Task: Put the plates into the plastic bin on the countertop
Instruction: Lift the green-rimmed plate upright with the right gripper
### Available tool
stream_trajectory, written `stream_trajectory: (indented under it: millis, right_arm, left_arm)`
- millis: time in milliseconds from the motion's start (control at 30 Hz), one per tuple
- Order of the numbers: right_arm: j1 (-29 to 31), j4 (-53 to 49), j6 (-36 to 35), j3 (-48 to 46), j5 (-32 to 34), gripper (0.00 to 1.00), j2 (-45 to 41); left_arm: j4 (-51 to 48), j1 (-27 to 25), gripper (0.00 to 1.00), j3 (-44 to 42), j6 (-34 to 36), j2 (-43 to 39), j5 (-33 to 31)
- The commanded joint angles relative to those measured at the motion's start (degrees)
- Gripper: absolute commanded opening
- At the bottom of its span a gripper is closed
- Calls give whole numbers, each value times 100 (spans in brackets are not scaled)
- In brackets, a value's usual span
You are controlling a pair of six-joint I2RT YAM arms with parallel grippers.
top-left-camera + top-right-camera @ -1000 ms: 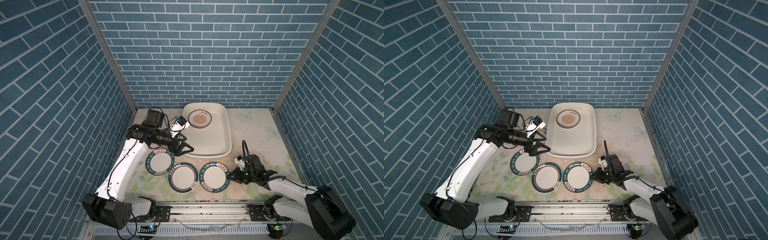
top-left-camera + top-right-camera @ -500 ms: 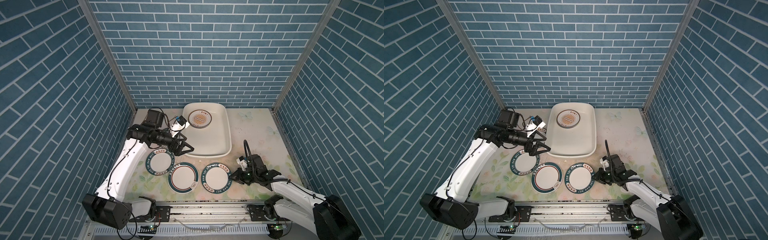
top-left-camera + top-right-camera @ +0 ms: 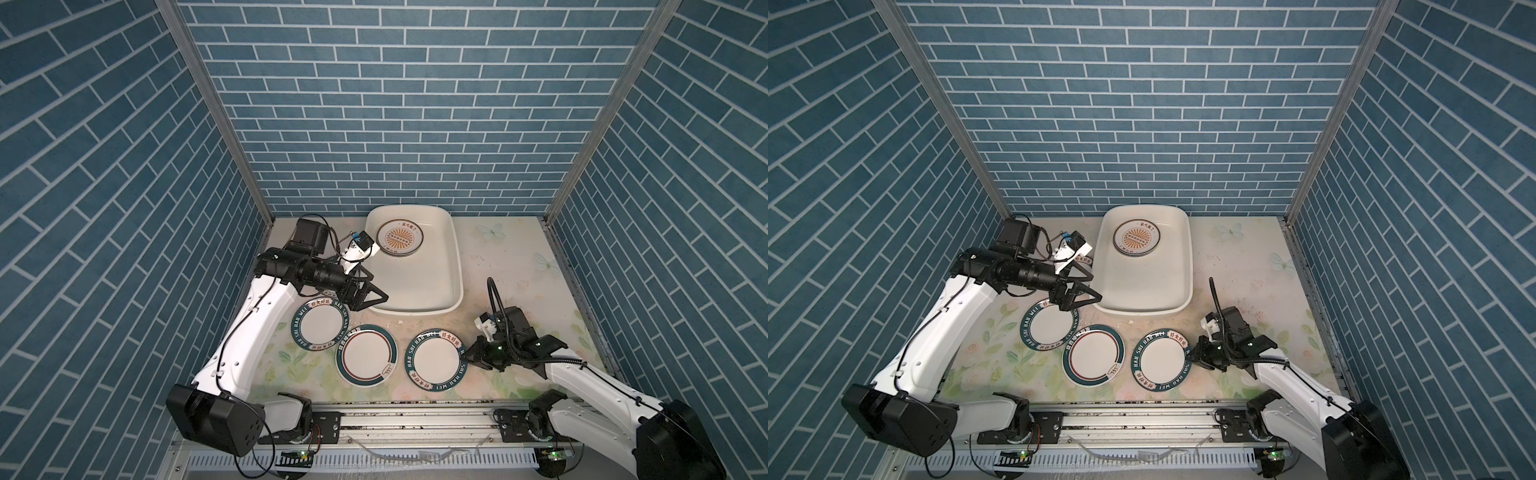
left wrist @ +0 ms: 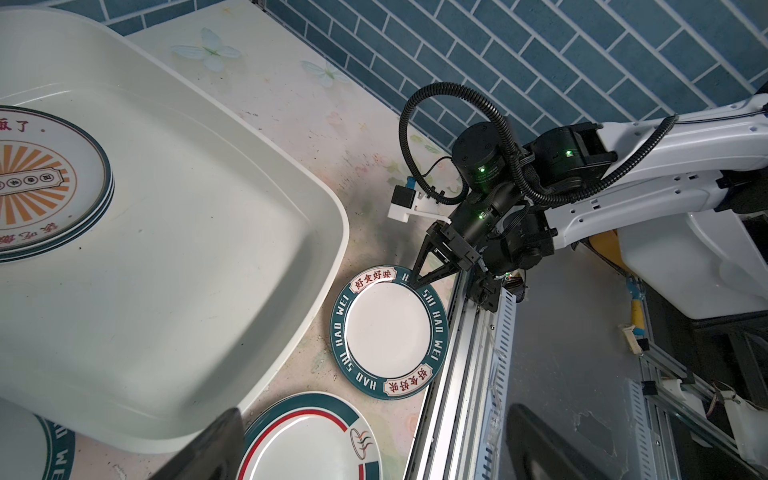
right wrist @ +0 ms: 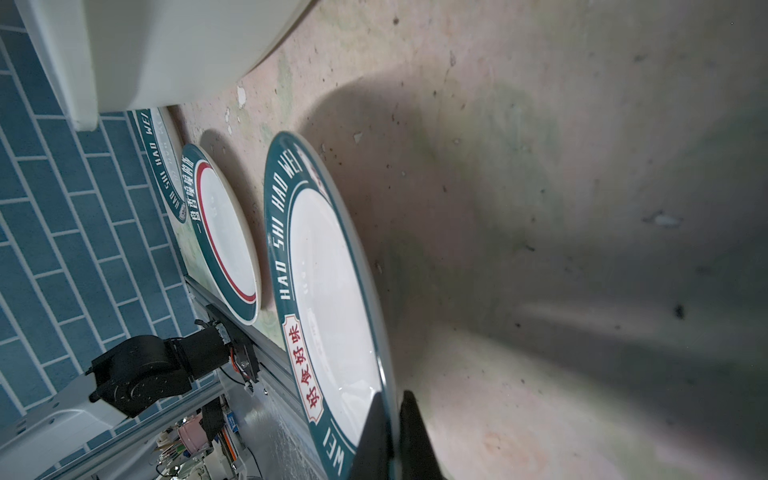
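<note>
The right tool is pressed together on the edge of a round white plate with a dark teal lettered rim. In the right wrist view its two dark fingers pinch that rim, one on the upper face and one underneath. The plate is held just off the pale flower-printed desk and reaches away from the tool's tips toward the middle of the scene.

Past this plate, farther from the right tool, lies a round white plate ringed in teal and red, close beside the held one but apart from it. Farther still lies a second white plate with a teal lettered rim, and in both top views its rim meets the ringed plate's.

The left tool is spread wide with nothing between its jaws. It hangs over the near corner of the large white rectangular plastic bin, which stands on the desk. The second lettered plate sits just below and behind this tool's tips. Ahead of the left tool, at the bin's far end, a short stack of cream plates with an orange sunburst centre rests flat on the bin's floor. From the right tool the bin stands beyond the held plate, near it and not touching.
</note>
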Motion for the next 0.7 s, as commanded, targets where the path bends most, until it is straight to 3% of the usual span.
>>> stream_trajectory:
  millis: [0,500,667]
  right_arm:
    - [-21,-516,-308,301,-54,0,-177]
    - [-30,-1963,-860,1133,-298,0,-389]
    - [-36,-2114,-920,1594,-418,0,-258]
  left_arm:
    - [89,11,99,52,-83,34,-250]
    - [432,59,99,21,-443,76,-1383]
    - [617,315,99,9,-904,92,-1582]
